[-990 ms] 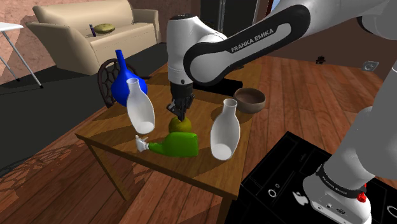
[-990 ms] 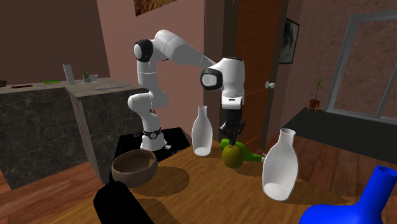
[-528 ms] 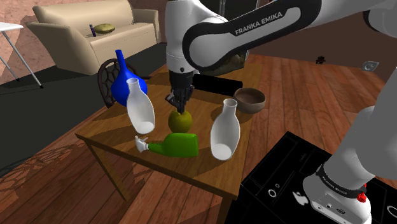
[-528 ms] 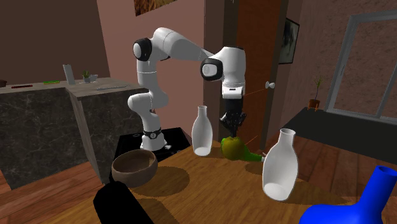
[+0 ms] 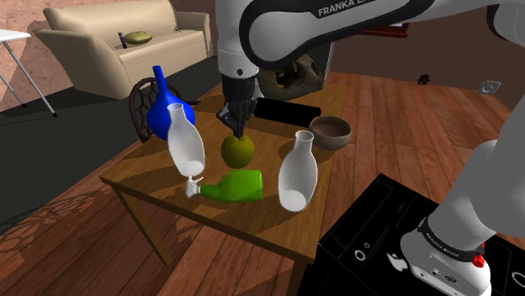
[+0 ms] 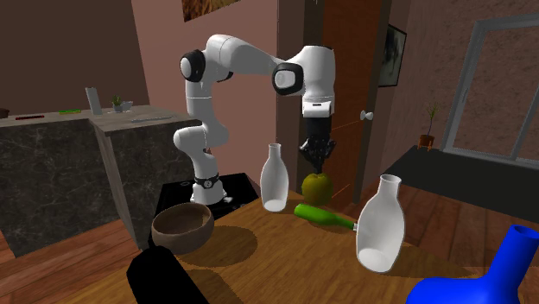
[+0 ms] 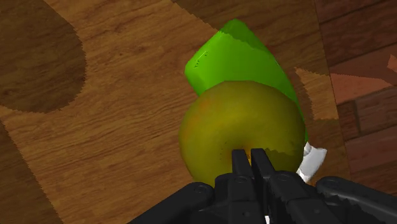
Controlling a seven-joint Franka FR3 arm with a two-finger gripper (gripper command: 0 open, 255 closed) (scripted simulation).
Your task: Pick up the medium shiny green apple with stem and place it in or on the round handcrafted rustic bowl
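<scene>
Now that the gripper (image 5: 239,128) has risen, the green apple (image 5: 238,151) hangs clear of the table (image 5: 143,189) with the fingers clenched on its top (probably around the stem). The lift looks done and the carry remains. The bowl (image 5: 330,131) sits near the table's edge, well apart from the apple. A white vase (image 5: 297,172) stands just beside the bowl, seemingly off the direct path. The green bottle (image 5: 233,186) has rolled slightly.

A wooden table (image 5: 156,187) carries a green bottle (image 5: 233,187) lying on its side between a white vase (image 5: 185,143) and a second white vase (image 5: 298,172), both upright. A blue vase (image 5: 168,105) stands behind. Beyond, a beige sofa (image 5: 109,38) holds what may be a cushion (image 5: 137,36).
</scene>
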